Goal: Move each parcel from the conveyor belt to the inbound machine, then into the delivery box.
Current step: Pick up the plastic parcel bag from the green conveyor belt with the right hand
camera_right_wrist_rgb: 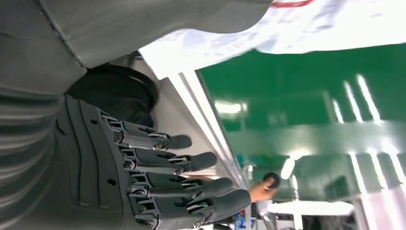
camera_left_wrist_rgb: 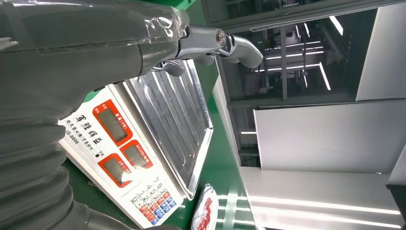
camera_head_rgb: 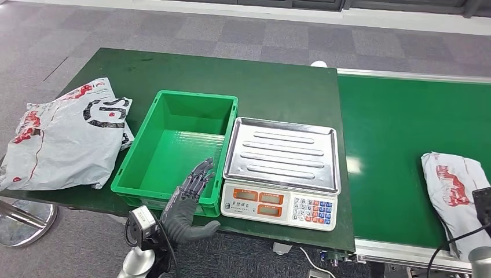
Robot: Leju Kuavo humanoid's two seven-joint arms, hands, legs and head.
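On your green conveyor belt (camera_head_rgb: 405, 145) a white parcel (camera_head_rgb: 454, 194) lies at the near right, your right hand (camera_right_wrist_rgb: 158, 177) beside it with fingers spread and empty, left hand (camera_head_rgb: 188, 200) open over the green crate (camera_head_rgb: 173, 145)'s front rim

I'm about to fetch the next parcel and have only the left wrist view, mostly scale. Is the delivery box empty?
Observer: Yes, the green box left of the scale holds nothing.
Operator: Any parcels beyond it?
Observer: White parcels lie on the table, left of the box.
Operator: Is the right hand holding one?
Observer: No; the right hand has spread fingers holding nothing, close to a white parcel on the belt.
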